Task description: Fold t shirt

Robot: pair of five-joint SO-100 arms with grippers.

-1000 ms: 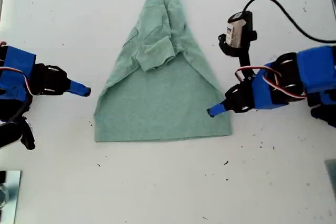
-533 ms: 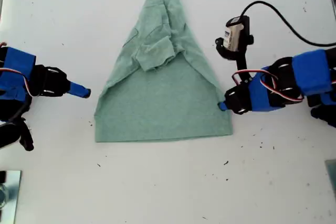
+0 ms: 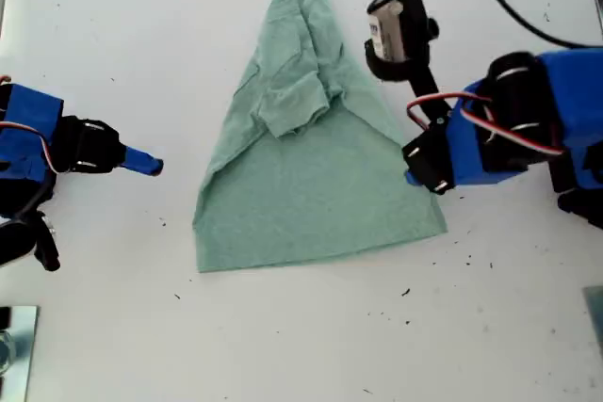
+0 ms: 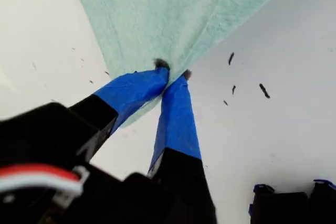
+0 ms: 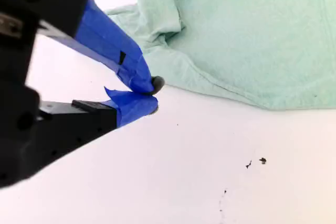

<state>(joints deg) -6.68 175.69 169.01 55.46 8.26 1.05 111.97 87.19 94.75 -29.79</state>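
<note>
T shirt (image 3: 316, 185) dragged toward 3 o'clock, hem skewed. First gripper (image 4: 172, 75) pinched on side edge; second gripper (image 5: 148, 97) closed, empty. Fold starting.

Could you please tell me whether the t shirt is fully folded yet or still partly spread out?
Partly folded: the t shirt has both sleeves and sides turned inward, forming a taper, while its lower body lies flat and spread on the table.

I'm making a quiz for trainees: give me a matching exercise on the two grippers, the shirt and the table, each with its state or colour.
1 my first gripper
2 my second gripper
3 t shirt
4 table

A white, with dark specks
B shut on the cloth's edge
C sage green
D shut, beside the cloth, holding nothing

Pairs: 1-B, 2-D, 3-C, 4-A
</note>
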